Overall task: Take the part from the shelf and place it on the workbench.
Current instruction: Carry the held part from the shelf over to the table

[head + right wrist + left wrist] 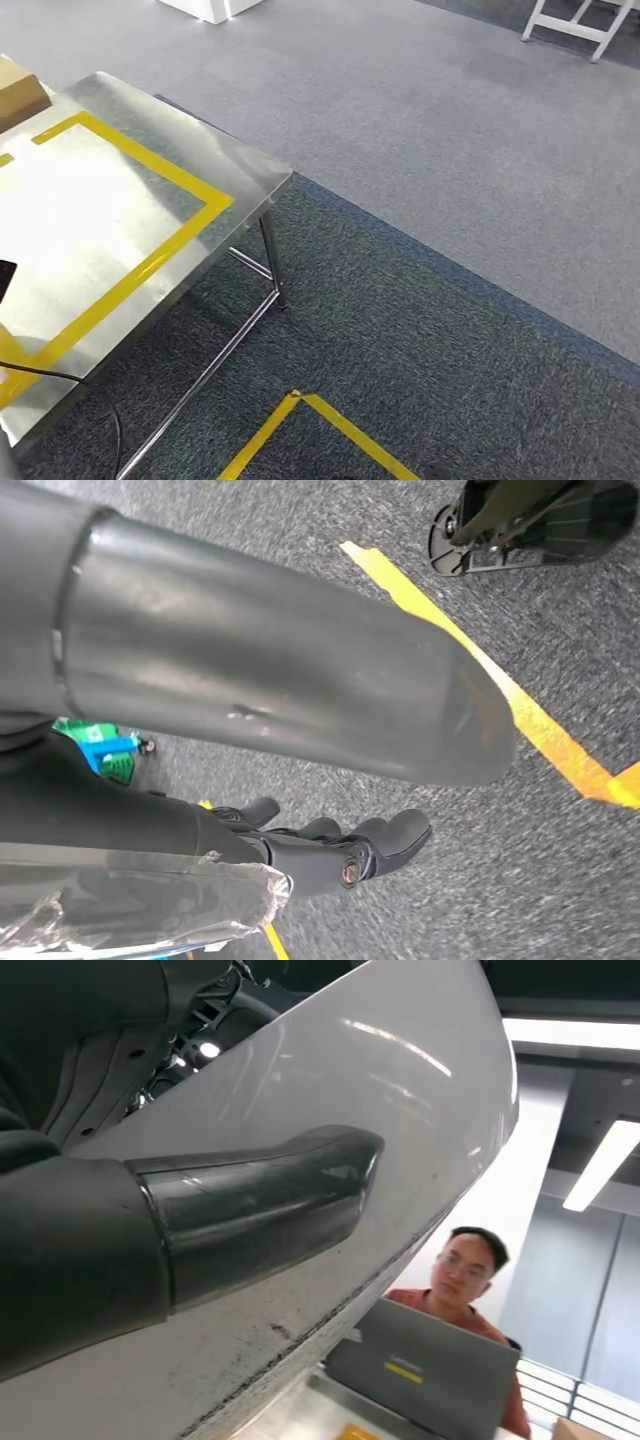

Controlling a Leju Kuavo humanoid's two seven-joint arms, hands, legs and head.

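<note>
Here left hand presses pale part; axis unclear.

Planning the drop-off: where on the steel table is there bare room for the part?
Inside the yellow tape frame the steel table is bare and wide. A bare strip also runs between tape and table edge. Crowded spots: cardboard box at the far corner, dark object and cable at the near-left.
</note>
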